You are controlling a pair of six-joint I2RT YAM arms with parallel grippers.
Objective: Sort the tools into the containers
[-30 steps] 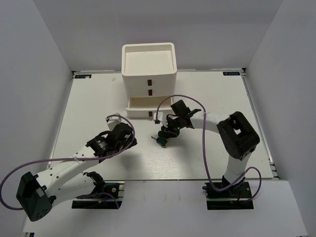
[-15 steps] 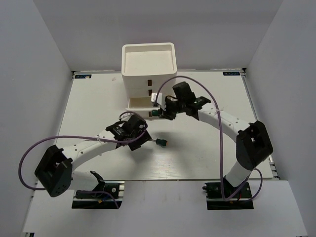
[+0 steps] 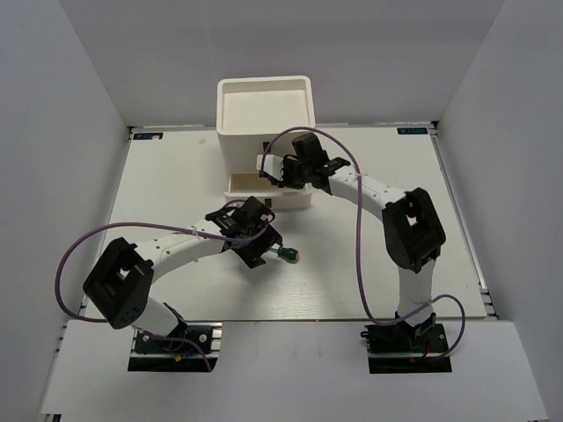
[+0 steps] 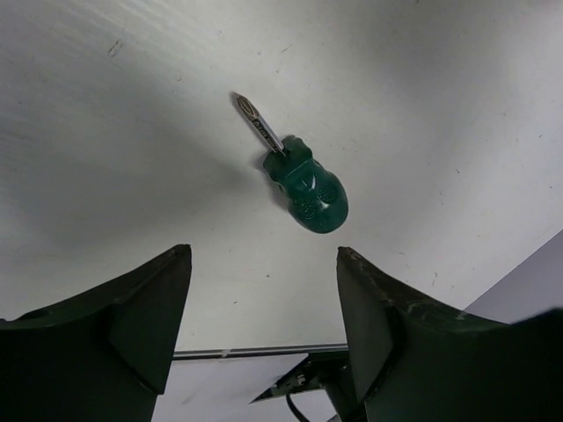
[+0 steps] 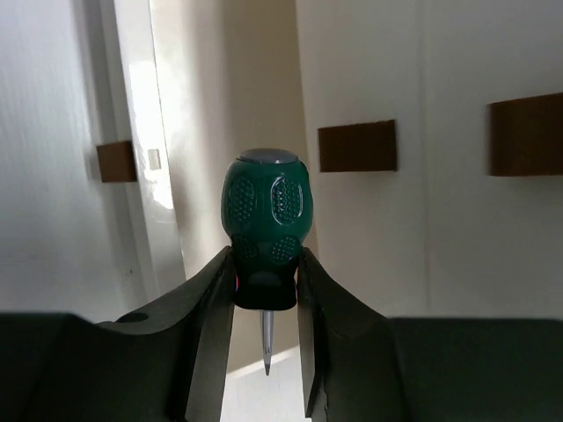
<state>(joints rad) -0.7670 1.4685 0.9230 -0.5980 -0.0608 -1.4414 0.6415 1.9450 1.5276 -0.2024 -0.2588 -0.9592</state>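
Right gripper (image 5: pixel 264 294) is clamped on a stubby green screwdriver (image 5: pixel 264 207), its fingers pinching the dark collar just below the bulb of the handle. The handle tilts toward the wrist camera and the thin shaft points away from it. Ahead stands the white organizer (image 3: pixel 264 83), with brown handles (image 5: pixel 356 147) on its drawer fronts. From above, the lowest drawer (image 3: pixel 242 200) is pulled out. The right gripper appears to hang over it, close against the organizer's front, though the arm hides the exact spot. Left gripper (image 4: pixel 262 264) is spread wide with nothing between its fingers, low over the table (image 4: pixel 422 105). A second green screwdriver (image 4: pixel 308 189) lies flat on the table just beyond those fingertips, touching neither, its tip pointing away from the gripper.
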